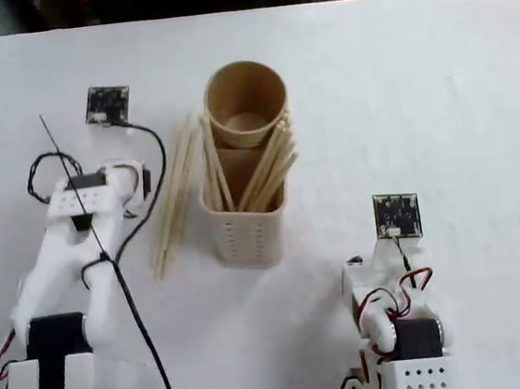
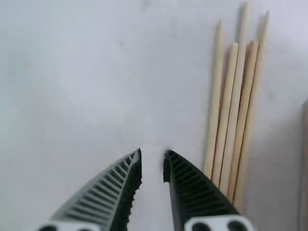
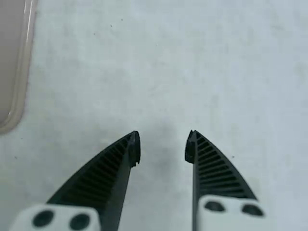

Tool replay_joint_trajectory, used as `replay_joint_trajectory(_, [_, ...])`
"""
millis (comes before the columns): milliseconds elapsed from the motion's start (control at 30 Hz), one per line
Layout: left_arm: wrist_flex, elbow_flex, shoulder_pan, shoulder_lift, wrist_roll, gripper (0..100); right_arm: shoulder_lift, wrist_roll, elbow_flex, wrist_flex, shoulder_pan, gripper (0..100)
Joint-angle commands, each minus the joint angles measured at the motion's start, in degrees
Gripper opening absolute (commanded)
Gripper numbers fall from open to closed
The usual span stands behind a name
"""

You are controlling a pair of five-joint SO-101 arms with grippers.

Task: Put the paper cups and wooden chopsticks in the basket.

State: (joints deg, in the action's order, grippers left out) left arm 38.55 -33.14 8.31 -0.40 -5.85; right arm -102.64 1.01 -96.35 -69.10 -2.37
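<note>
Two white robot arms sit at a white worktop [image 1: 436,90]. A beige basket [image 1: 246,234] stands mid-worktop, with a paper cup [image 1: 246,102] resting at its far end and several wooden chopsticks [image 1: 271,170] slanting inside it. A bundle of loose chopsticks [image 1: 174,199] lies just left of the basket. The left end effector [image 2: 152,161] hovers beside that bundle, narrowly parted and empty. The right end effector [image 3: 162,144], at the near right, is spread and empty above bare worktop.
</note>
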Motion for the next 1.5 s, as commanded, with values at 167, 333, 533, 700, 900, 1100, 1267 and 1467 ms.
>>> replay_joint_trajectory(167, [2.7,3.5,-4.2,0.6,-0.4,10,-0.5,-0.4,-0.5,-0.4,-0.1,15.9])
replay_joint_trajectory(333, [2.5,4.3,-4.1,4.2,-0.4,15,-0.5,-0.4,-0.5,-0.4,-0.1,15.9])
replay_joint_trajectory(533, [3.1,9.6,-3.9,10.8,-0.4,14,-0.5,-0.4,-0.5,-0.4,-0.1,15.9])
replay_joint_trajectory(700, [6.2,11.7,-4.1,12.3,-0.4,14,-0.5,-0.4,-0.5,-0.4,-0.1,15.9])
replay_joint_trajectory(900, [6.9,12.9,-4.2,12.9,-0.7,15,-0.5,-0.4,-0.5,-0.4,-0.1,15.9])
replay_joint_trajectory(1100, [7.3,12.9,-7.7,12.9,-0.8,15,-0.5,-0.4,-0.5,-0.4,-0.1,15.9])
replay_joint_trajectory(1267, [8.2,14.3,-7.3,15.0,-0.4,15,-0.5,-0.4,-0.5,-0.4,-0.1,15.9])
replay_joint_trajectory(1467, [9.1,15.1,-5.5,15.3,-0.3,14,-0.5,-0.4,-0.5,-0.4,-0.1,15.9])
